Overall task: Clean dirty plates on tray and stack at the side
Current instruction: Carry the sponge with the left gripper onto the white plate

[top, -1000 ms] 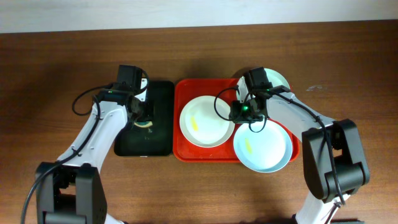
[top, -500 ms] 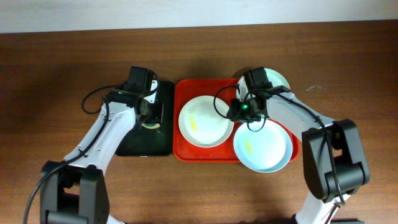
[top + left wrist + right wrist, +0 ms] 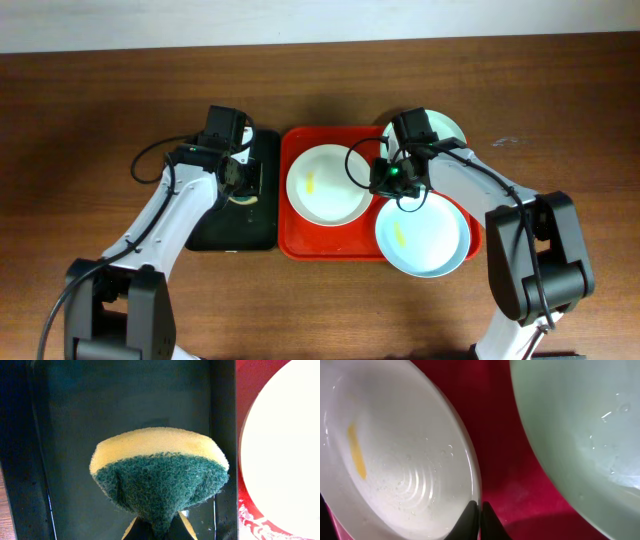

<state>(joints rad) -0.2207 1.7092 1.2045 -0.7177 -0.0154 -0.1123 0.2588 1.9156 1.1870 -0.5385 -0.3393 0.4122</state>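
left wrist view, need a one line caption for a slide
Left gripper pinching a yellow-and-green sponge over the black tray, white plate on the red tray at right.

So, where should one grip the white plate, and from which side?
Its thin right rim, from above: the white plate lies shallow on the red tray, so only the edge fits a pinch. The right end effector grips there.

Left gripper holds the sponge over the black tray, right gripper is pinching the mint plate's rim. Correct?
One error: the right gripper is shut on the rim of the white plate, not the mint plate beside it, as the right wrist view shows. The left gripper does hold the sponge over the black tray.
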